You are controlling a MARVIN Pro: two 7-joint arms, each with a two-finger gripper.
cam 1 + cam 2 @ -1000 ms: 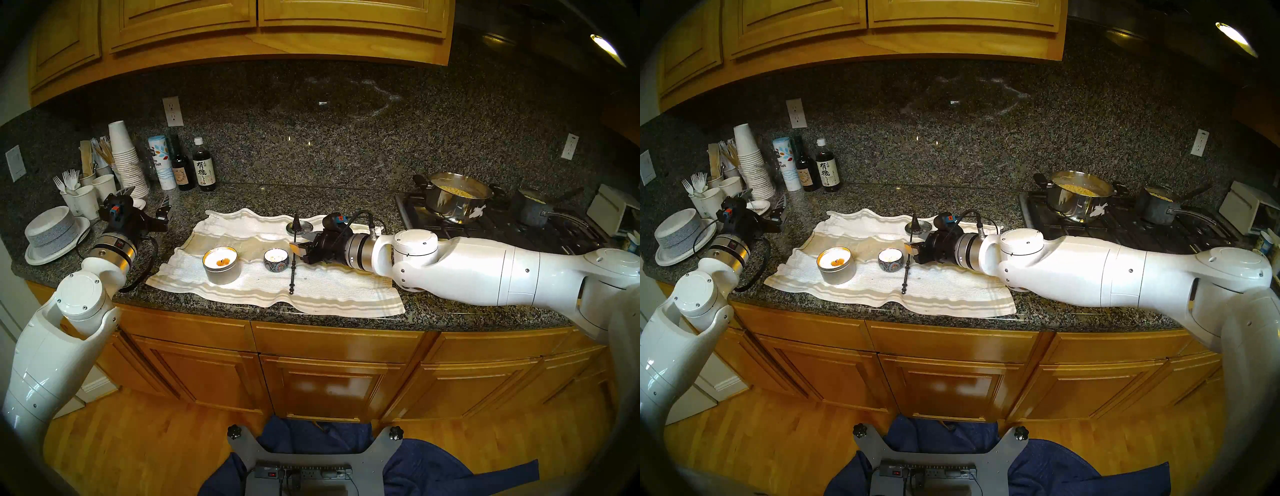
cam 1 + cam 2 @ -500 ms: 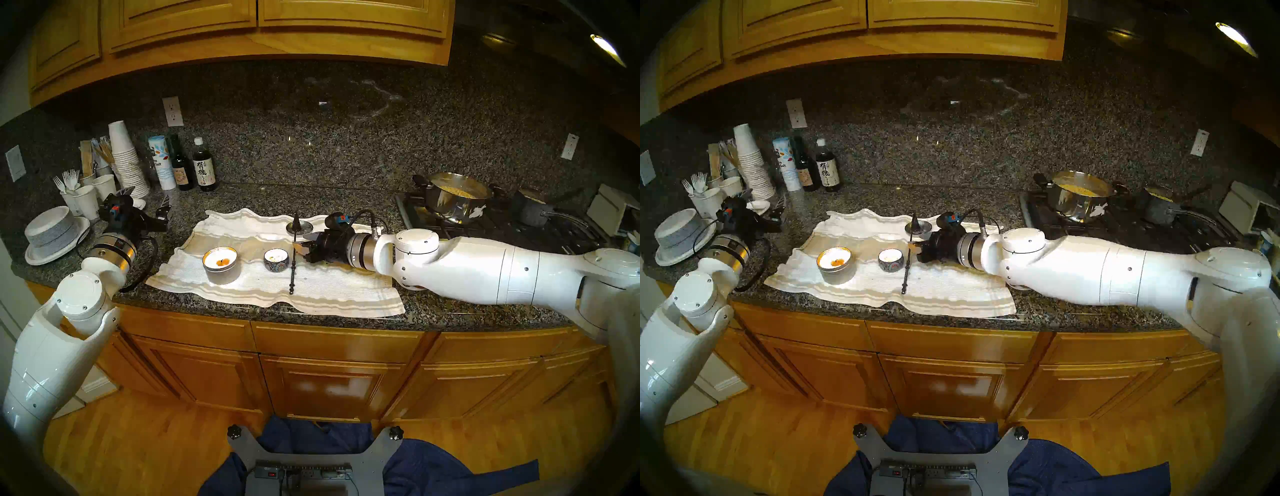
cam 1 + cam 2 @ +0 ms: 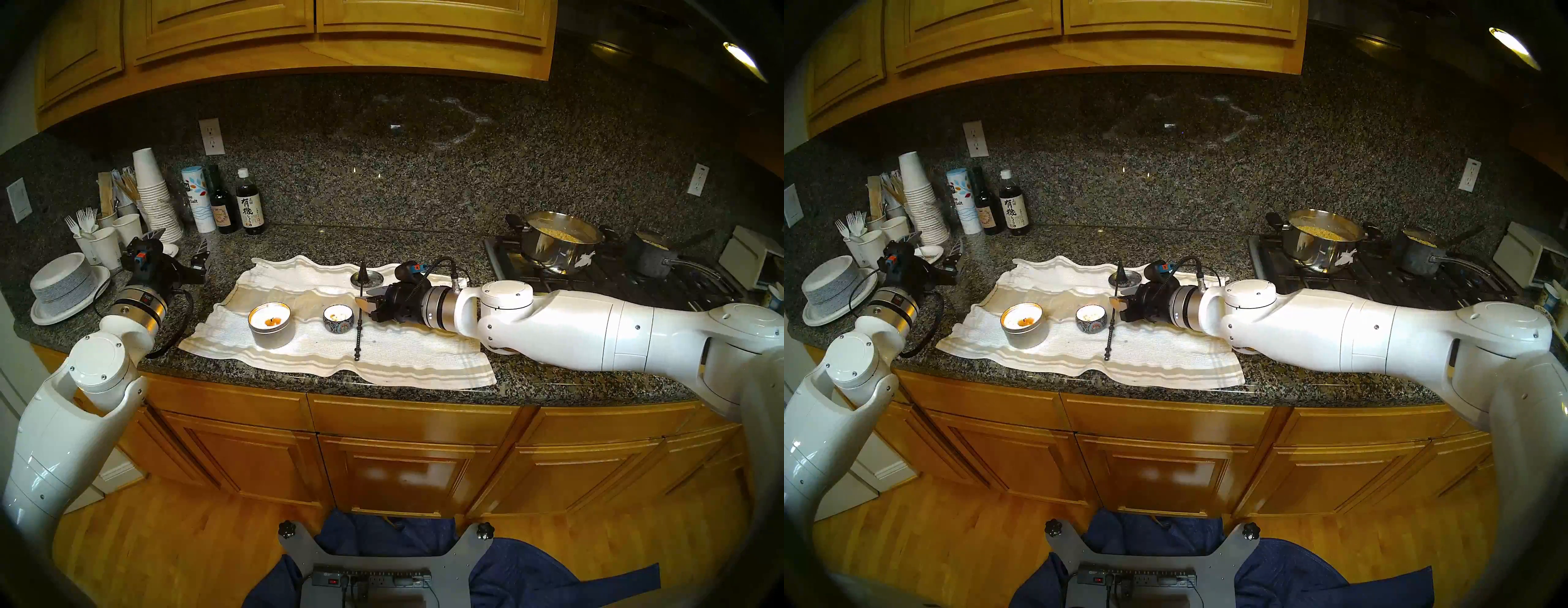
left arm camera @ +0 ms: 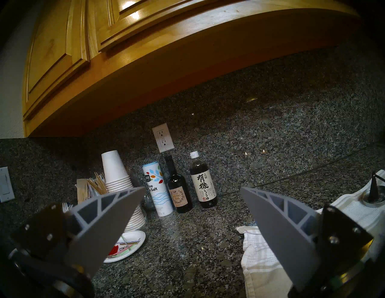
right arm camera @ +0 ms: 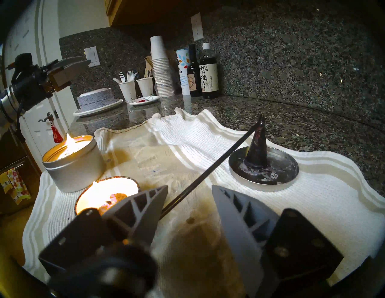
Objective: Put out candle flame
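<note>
The right tool (image 5: 188,196) is held half open around the snuffer (image 5: 208,172) rod. The left tool (image 4: 192,195) is spread wide. Two lit candles (image 5: 70,160) are set on a white towel (image 3: 382,352) on the speckled worktop (image 3: 551,382).

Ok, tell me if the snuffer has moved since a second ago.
No. The snuffer lies where it did, cone on the dish, handle beside the small candle.

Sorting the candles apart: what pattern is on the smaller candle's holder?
The small candle bowl has a dark blue, mandala-like floral pattern; clearest in the head view.
</note>
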